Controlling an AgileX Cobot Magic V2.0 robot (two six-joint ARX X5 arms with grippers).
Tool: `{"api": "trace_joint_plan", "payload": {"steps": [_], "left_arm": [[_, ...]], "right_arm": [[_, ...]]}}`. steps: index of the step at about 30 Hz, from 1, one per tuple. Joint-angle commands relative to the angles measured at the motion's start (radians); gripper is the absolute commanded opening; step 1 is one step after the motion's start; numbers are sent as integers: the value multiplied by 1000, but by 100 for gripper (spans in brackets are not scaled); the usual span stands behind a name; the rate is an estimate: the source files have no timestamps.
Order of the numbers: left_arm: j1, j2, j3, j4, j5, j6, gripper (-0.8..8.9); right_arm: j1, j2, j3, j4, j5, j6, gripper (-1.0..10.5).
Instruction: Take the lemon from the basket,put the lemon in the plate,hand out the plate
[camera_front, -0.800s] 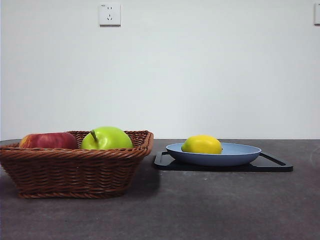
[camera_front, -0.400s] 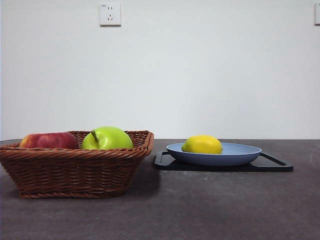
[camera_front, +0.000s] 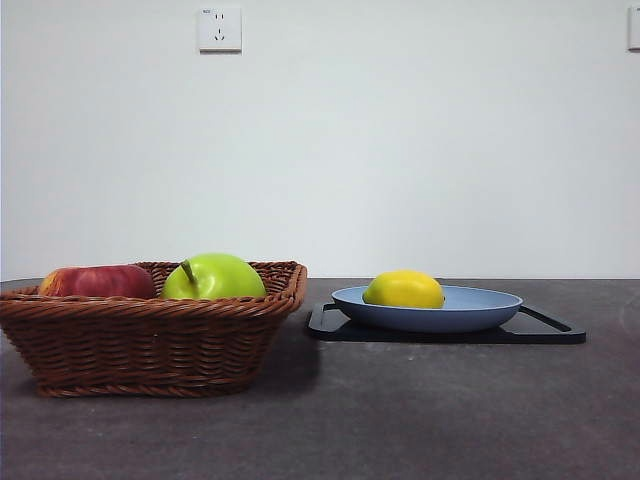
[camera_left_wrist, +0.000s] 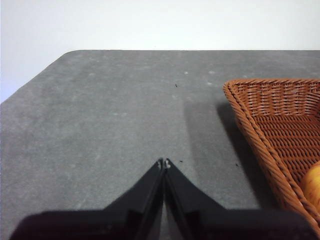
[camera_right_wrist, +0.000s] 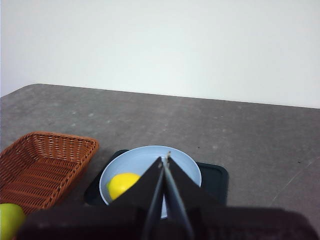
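Note:
The yellow lemon (camera_front: 404, 289) lies in the light-blue plate (camera_front: 480, 306), toward its left side; both also show in the right wrist view, lemon (camera_right_wrist: 121, 184) and plate (camera_right_wrist: 135, 162). The wicker basket (camera_front: 150, 340) stands to the left of the plate. My right gripper (camera_right_wrist: 165, 157) is shut and empty, raised above and short of the plate. My left gripper (camera_left_wrist: 164, 162) is shut and empty over bare table beside the basket's corner (camera_left_wrist: 280, 135). Neither gripper shows in the front view.
The plate rests on a flat black tray (camera_front: 545, 328). A green apple (camera_front: 213, 277) and a red apple (camera_front: 98, 281) lie in the basket. The green apple shows at the edge of the right wrist view (camera_right_wrist: 9, 220). The table's rounded corner (camera_left_wrist: 60, 57) is beyond the left gripper.

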Motion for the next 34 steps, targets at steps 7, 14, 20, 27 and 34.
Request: {"api": "trace_joint_plan", "payload": {"steps": [7, 14, 20, 27, 34], "left_arm": [[4, -13, -7, -20, -1, -6, 8], [4, -11, -6, -19, 0, -6, 8], [4, -11, -6, -19, 0, -6, 8], [4, -11, -6, -19, 0, -6, 8], [4, -11, -6, -19, 0, -6, 8]], "right_arm": [[7, 1, 6, 8, 6, 13, 6], [7, 1, 6, 8, 6, 13, 6], [7, 1, 6, 8, 6, 13, 6], [7, 1, 6, 8, 6, 13, 6], [7, -2, 6, 2, 24, -77, 6]]}}
